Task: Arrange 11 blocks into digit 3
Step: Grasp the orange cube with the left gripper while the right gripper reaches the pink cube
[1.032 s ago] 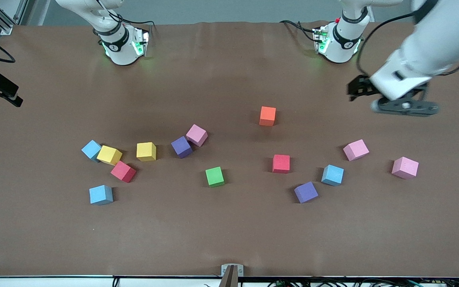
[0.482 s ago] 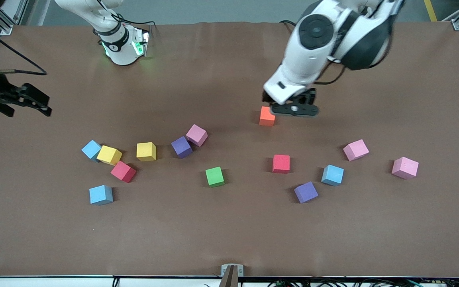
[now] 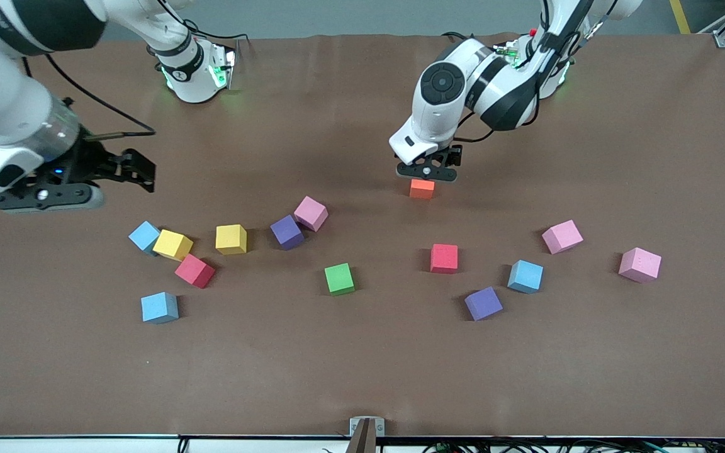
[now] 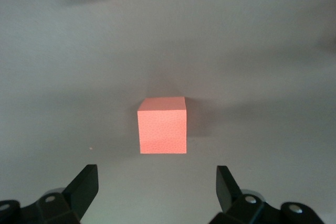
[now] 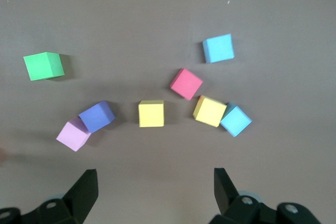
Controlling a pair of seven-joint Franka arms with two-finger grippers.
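Nothing of the digit 3 is built yet: no bar, no column, only loose blocks scattered across the middle band of the table (image 3: 362, 377). A few touch only by chance. All placements are judged left to do. Count, front view: fourteen blocks, more than the eleven needed.

- **Pink:** three, at (image 3: 311, 213), (image 3: 562, 236) and (image 3: 639, 264).
- **Light blue:** three, at (image 3: 144, 236), (image 3: 159, 307) and (image 3: 525, 276).
- **Purple:** two, at (image 3: 287, 232) and (image 3: 483, 303).
- **Yellow:** two, at (image 3: 172, 245) and (image 3: 231, 239).
- **Red:** two, at (image 3: 194, 271) and (image 3: 443, 258).
- **Green block:** one (image 3: 339, 279).
- **Orange block:** one (image 3: 422, 189), standing alone and closest of all to the table edge where the bases stand.

One purple and one pink touch at a corner. One light blue, one yellow and one red huddle together toward the right arm's end of the table. The left gripper (image 3: 427, 171) hangs directly over the orange block, released. In the left wrist view its fingers (image 4: 84, 187) are spread wide with the cube ahead of them and not yet gripped. This looks like the first pick. The right gripper (image 3: 139, 170) is over bare table near the right arm's end, above the huddle, released and carrying nothing.
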